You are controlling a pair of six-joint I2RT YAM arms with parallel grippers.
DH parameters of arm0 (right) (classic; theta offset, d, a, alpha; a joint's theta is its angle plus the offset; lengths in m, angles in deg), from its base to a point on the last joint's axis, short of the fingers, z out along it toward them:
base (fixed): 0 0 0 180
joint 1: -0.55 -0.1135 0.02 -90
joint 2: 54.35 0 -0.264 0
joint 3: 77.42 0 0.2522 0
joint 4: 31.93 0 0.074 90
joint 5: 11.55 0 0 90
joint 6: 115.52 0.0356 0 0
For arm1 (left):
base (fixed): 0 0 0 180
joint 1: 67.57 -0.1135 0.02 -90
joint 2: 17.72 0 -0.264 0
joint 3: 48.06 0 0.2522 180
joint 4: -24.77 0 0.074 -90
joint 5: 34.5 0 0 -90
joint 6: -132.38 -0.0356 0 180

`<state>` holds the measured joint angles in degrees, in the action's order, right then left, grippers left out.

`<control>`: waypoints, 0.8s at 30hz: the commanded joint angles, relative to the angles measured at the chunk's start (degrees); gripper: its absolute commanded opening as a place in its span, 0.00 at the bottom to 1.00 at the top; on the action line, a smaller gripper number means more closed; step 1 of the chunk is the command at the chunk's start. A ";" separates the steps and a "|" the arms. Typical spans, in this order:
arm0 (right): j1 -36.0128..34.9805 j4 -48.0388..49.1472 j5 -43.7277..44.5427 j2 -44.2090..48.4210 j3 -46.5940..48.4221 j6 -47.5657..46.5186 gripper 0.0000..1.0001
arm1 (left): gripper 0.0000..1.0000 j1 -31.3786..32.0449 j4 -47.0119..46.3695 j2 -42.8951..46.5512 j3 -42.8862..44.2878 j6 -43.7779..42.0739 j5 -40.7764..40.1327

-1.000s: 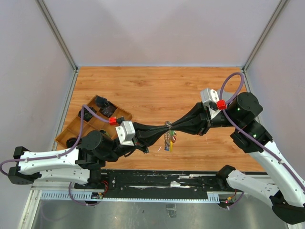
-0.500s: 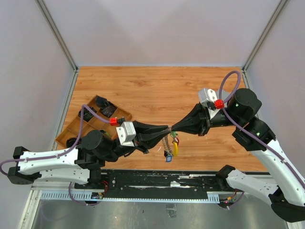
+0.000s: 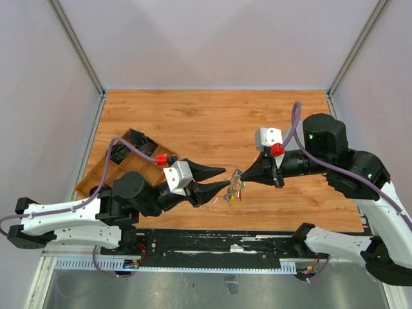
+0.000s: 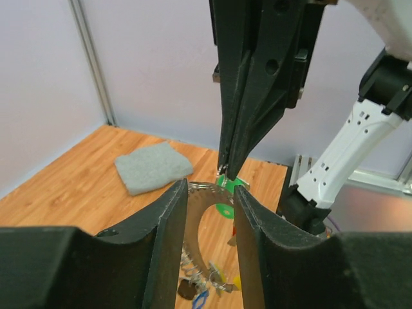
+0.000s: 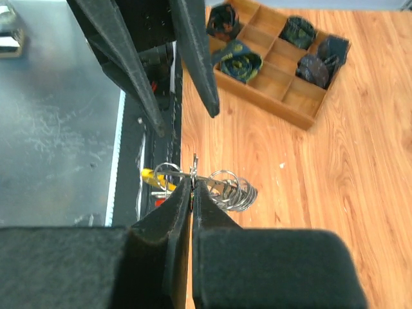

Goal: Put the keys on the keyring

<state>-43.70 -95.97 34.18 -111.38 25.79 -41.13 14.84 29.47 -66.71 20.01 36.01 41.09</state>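
Since 1 second ago the left gripper (image 3: 225, 177) has let go of the keyring (image 3: 233, 187) and is staying close beside it, with its 2 jaws now standing apart and gripping nothing. The right gripper (image 3: 243, 175) is squeezing fully closed on the thin silver ring and is holding it alone, up off the wooden table (image 3: 193, 122), near the middle of the table's near edge. It has swung a little right and its wrist has turned since then. The ring is hanging just beyond the left fingertips, between the 2 grippers, which are pointing at each other. The keys (image 4: 224, 209) are dangling beneath the ring with the beaded chain: green heads are showing close under the right gripper's tips, and blue and yellow ones lower down. At the left, a wooden tray (image 5: 264, 96) is sitting with dark bundles in its compartments. A grey cloth (image 4: 153, 167) is lying flat on the table, well apart from the keyring.
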 commanded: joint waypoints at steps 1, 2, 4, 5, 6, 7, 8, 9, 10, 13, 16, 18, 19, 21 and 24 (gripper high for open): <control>-7.68 -13.56 15.20 -2.69 6.17 -6.23 0.00 | 0.41 -1.67 2.56 -0.76 1.10 2.41 0.46; -9.32 -14.77 17.07 -3.38 7.39 -6.26 0.00 | 0.41 -2.50 2.56 -0.69 1.00 3.01 1.87; -11.77 -17.16 20.54 -4.76 9.64 -6.35 0.00 | 0.42 -3.74 2.49 -0.67 0.82 3.67 4.44; -12.83 -18.41 22.20 -5.57 10.76 -6.49 0.00 | 0.42 -4.01 2.47 -0.73 0.73 3.61 5.57; -13.75 -19.92 24.12 -6.38 11.66 -6.57 0.00 | 0.43 -4.16 2.53 -0.79 0.72 3.43 6.52; -14.63 -21.39 25.80 -7.26 12.72 -6.72 0.00 | 0.43 -4.18 2.78 -0.95 0.72 3.25 7.28; -15.54 -22.72 27.44 -8.10 13.65 -6.85 0.00 | 0.44 -4.19 2.98 -1.07 0.72 3.14 7.85; -16.36 -23.85 28.65 -8.84 14.47 -6.97 0.00 | 0.45 -4.19 3.25 -1.29 0.84 2.93 8.50; -17.12 -24.65 29.61 -9.56 15.29 -7.05 0.00 | 0.46 -4.23 3.60 -1.55 0.93 2.70 9.37; -18.49 -25.26 30.55 -10.52 16.82 -7.19 0.00 | 0.47 -4.28 5.39 -2.85 1.85 2.07 11.96; -19.12 -24.61 30.02 -10.52 17.65 -7.24 0.00 | 0.48 -4.28 7.34 -4.45 3.02 1.52 13.52; -19.34 -24.12 29.27 -10.39 17.79 -7.26 0.00 | 0.48 -4.28 7.65 -5.02 3.30 1.28 13.92; -19.50 -23.96 28.65 -10.41 17.84 -7.19 0.00 | 0.48 -4.28 7.65 -5.18 3.31 1.27 13.83; -19.87 -23.82 27.55 -10.42 17.86 -7.20 0.00 | 0.48 -4.28 7.64 -5.39 3.59 1.17 13.40; -20.38 -23.19 26.37 -10.08 17.28 -7.07 0.00 | 0.48 -4.23 7.65 -5.50 3.87 0.85 13.11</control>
<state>-62.17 -119.71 61.94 -122.42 41.79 -47.45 10.89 37.42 -72.35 21.32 37.85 53.31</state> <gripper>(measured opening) 0.012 0.479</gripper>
